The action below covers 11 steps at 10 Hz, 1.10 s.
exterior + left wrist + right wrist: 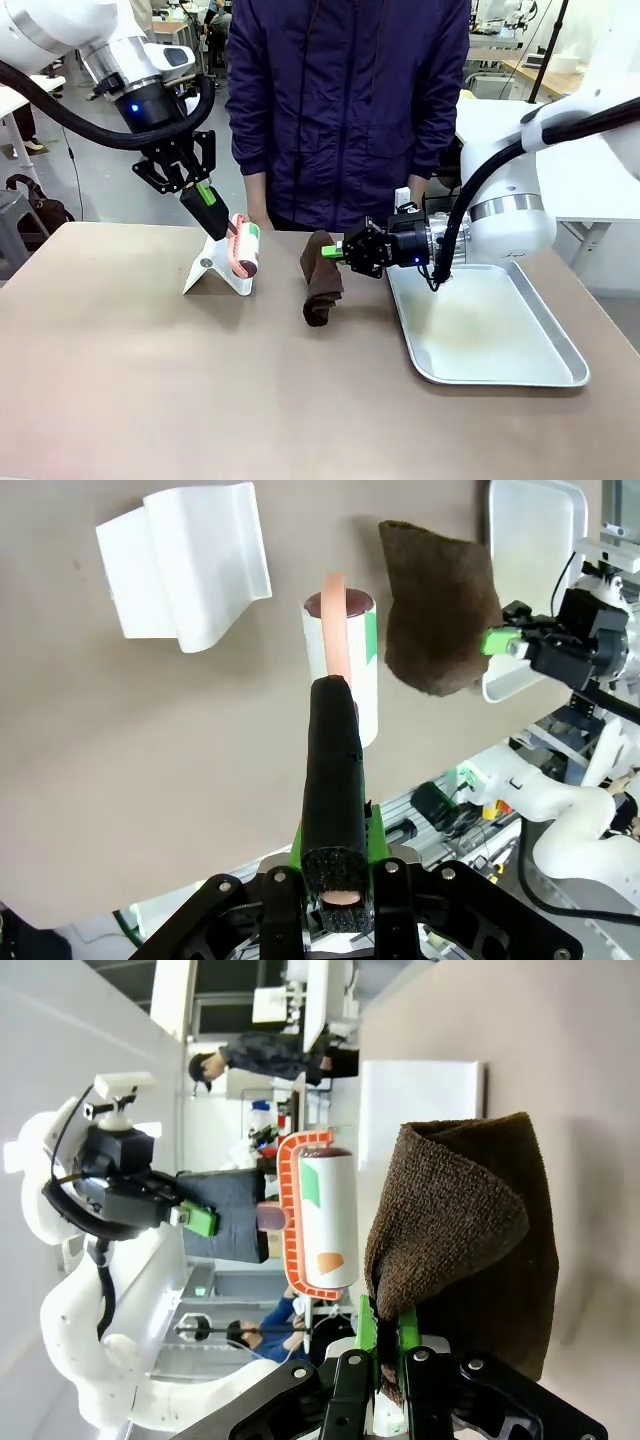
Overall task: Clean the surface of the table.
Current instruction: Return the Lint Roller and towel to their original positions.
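My left gripper [205,195] is shut on the black handle of a lint roller [243,248], whose white-and-green roll in a pink frame hangs just above the brownish table [200,400], beside a white stand [215,272]. The left wrist view looks down the handle [333,770] to the roll [340,660], held by the left gripper [335,880]. My right gripper [335,253] is shut on the top corner of a brown cloth [322,280] that droops onto the table. In the right wrist view the cloth [470,1230] hangs from the right gripper [390,1355], with the roller [325,1220] behind it.
A silver metal tray [490,330] lies on the table's right side, under my right arm. A person in a dark blue jacket [345,100] stands at the far edge, hands down near the table. The white stand [185,565] sits left of the roller.
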Each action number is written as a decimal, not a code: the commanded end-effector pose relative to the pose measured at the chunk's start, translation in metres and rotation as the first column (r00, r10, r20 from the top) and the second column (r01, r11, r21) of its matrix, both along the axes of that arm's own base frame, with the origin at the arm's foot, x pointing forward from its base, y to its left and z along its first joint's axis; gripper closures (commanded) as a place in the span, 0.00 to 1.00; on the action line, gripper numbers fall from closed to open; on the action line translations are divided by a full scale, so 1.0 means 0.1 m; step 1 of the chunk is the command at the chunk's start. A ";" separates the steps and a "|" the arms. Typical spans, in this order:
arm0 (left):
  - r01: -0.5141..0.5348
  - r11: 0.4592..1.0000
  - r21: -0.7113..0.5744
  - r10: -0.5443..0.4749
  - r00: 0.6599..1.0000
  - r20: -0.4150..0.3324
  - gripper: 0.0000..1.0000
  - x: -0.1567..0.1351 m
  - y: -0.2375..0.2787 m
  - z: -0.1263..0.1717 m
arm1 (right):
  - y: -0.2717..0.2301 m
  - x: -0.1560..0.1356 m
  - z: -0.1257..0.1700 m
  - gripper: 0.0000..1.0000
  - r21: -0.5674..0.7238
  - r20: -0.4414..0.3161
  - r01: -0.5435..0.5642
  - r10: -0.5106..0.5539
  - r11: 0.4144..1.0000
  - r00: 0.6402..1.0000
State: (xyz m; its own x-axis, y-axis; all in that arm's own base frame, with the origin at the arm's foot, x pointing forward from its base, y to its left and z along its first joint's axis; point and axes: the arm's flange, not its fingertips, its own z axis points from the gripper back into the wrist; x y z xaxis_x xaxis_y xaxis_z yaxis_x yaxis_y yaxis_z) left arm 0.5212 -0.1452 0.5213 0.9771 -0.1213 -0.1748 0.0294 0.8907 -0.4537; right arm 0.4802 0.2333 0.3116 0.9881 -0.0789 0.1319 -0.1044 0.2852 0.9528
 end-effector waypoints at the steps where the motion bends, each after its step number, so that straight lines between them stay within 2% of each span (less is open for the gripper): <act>1: 0.014 1.000 0.009 -0.013 1.000 -0.005 0.78 0.11 0.04 -0.03 | -0.07 0.17 0.02 0.91 -0.040 0.012 0.045 -0.045 0.998 0.999; 3: -0.008 1.000 0.013 0.008 1.000 -0.018 0.78 0.19 0.09 -0.14 | -0.26 0.25 0.01 0.91 -0.166 0.038 0.022 -0.015 0.986 0.999; 5: -0.007 1.000 0.007 0.007 1.000 -0.023 0.78 0.21 0.09 -0.17 | -0.39 0.33 -0.02 0.91 -0.250 0.034 0.015 -0.007 0.968 0.999; 6: -0.039 0.999 0.010 0.039 0.999 -0.001 0.78 0.22 0.09 -0.18 | -0.43 0.35 -0.05 0.91 -0.289 0.021 0.021 -0.016 0.957 1.000; 7: -0.018 1.000 0.004 0.018 0.999 -0.036 0.78 0.18 0.10 -0.24 | -0.44 0.24 -0.07 0.91 -0.201 0.055 0.021 -0.010 0.979 0.998; 11: -0.018 1.000 0.004 0.018 0.999 -0.036 0.78 0.18 0.10 -0.24 | -0.44 0.24 -0.07 0.91 -0.201 0.055 0.021 -0.010 0.979 0.998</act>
